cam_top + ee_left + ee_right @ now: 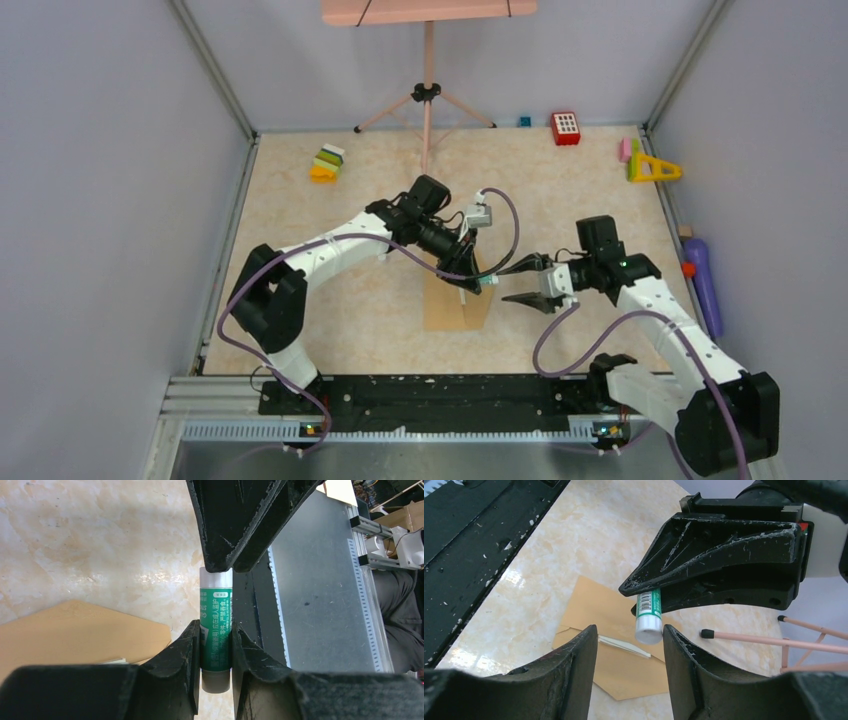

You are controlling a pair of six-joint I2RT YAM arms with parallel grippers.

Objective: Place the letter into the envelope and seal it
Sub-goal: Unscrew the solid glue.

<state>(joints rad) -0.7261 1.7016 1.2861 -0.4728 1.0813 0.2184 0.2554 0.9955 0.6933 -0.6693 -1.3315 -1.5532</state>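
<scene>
The table (300, 230) had a beige marbled top and was boxed in by pale grey walls (100, 200). One pink tripod (427, 95) stood at the far side. Along the far edge lay one block stack (327, 163), one red block (565, 128), one small blue block (524, 121) and one yellow triangle (653, 168).

Two arms met over one envelope (455, 305), which lay flat near the middle of the table. The one letter (624, 647) sat inside it, showing only a cream edge at the open mouth.

The left gripper (216, 630) pinched one green glue stick (216, 615) across its body. The right gripper (630, 630) was spread, its fingers (574, 665) on either side of the stick's pale end, with a clear gap only on the left side in its wrist view.
</scene>
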